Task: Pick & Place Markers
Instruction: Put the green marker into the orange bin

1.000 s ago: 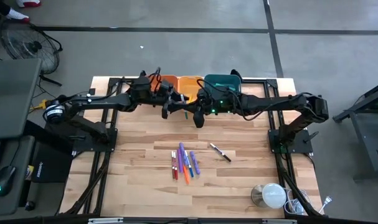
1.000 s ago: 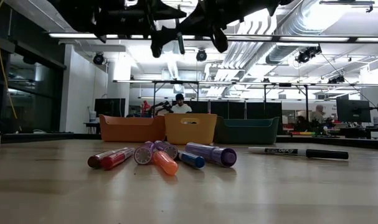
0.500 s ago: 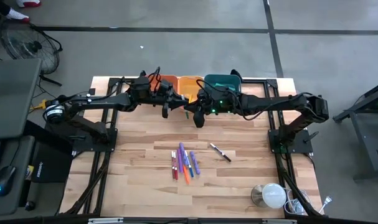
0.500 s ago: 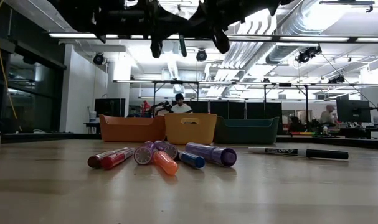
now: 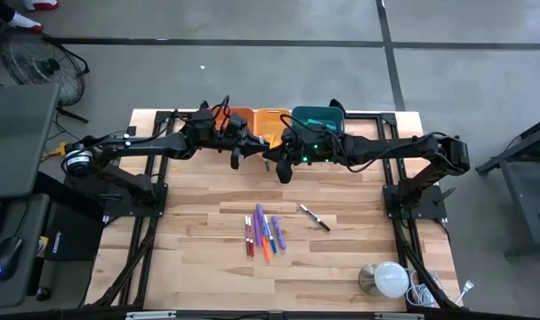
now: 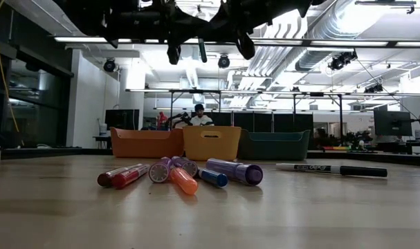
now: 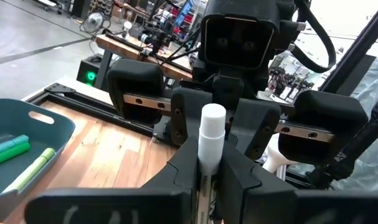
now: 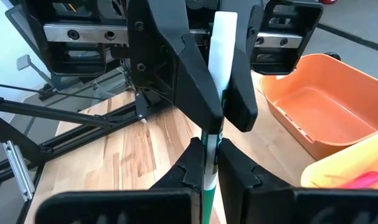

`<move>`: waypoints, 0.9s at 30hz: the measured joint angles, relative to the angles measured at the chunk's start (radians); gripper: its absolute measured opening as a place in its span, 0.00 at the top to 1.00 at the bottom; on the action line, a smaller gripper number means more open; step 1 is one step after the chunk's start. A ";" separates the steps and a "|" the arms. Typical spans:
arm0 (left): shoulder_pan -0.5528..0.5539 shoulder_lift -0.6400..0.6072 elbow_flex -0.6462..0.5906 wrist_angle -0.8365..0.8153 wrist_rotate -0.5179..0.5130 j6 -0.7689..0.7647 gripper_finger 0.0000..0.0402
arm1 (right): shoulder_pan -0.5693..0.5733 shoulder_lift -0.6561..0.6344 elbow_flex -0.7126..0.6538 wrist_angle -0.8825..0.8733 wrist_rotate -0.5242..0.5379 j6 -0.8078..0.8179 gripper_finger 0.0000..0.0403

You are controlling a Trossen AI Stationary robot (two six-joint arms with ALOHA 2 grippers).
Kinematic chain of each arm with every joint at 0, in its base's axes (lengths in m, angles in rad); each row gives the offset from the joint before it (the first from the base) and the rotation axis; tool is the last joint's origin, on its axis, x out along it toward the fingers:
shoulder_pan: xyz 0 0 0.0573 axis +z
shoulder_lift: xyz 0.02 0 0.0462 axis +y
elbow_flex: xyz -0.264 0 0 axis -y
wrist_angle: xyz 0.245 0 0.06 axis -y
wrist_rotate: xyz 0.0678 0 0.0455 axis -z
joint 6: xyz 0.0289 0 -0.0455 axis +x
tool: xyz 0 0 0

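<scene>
From above, I have both arms meeting over the back of the table, in front of the bins. My left gripper (image 5: 237, 153) and right gripper (image 5: 282, 165) face each other with one marker (image 5: 267, 163) bridging them; I judge this is a handover in mid-air. The loose markers (image 5: 264, 233) lie in a bunch well below both sets of jaws, a black pen (image 5: 314, 217) beside them.

At table height, the marker (image 6: 202, 50) hangs upright between the two dark grippers, high above the bunch.

Through the left wrist, my jaws are closed on the marker (image 7: 211, 140), its white end standing up out of them, the right gripper facing me just beyond. The teal bin (image 7: 33, 152) off to one side already holds green markers.

Through the right wrist, my jaws clamp the same marker's (image 8: 221, 59) green end, with the left fingers (image 8: 170, 62) pinching it above. The orange bin (image 8: 319, 109) lies beyond; a pink marker shows in the yellow one.
</scene>
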 joint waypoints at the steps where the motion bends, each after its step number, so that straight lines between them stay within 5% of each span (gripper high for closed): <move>1: 0.000 0.000 0.000 0.000 0.000 0.000 0.93 | 0.000 0.000 0.000 0.000 0.000 0.000 0.96; 10: 0.000 0.000 0.000 0.000 0.003 -0.001 0.93 | 0.000 0.000 0.000 0.001 -0.001 0.001 0.95; 21: 0.002 0.000 0.000 -0.051 -0.005 0.024 0.93 | -0.044 -0.004 0.000 -0.072 -0.046 0.071 0.53; 27: 0.117 -0.063 0.001 -0.290 -0.018 0.139 0.93 | -0.074 -0.035 0.000 -0.258 -0.034 0.083 0.45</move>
